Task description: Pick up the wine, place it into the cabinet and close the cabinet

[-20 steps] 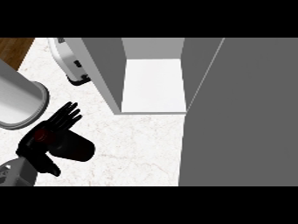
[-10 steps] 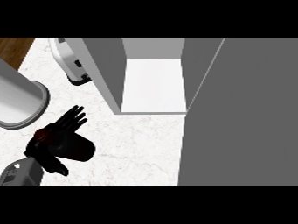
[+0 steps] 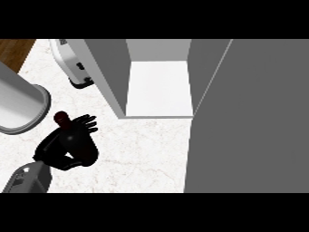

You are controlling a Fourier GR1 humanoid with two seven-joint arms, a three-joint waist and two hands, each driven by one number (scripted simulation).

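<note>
The wine (image 3: pixel 62 118) is showing as a dark red neck and dark body in front of the left hand's fingers, low at the left of the marble counter (image 3: pixel 143 149); the fingers are curling round the bottle's body and leaving most of it in view. Glass like this is likely heavy, stiff, slick and breakable, so taking it round the wide body looks like the sensible hold. The open cabinet (image 3: pixel 155 86) is standing just to the right, its white floor bare, with its door (image 3: pixel 263 118) swung out beside it. The right hand is not showing.
</note>
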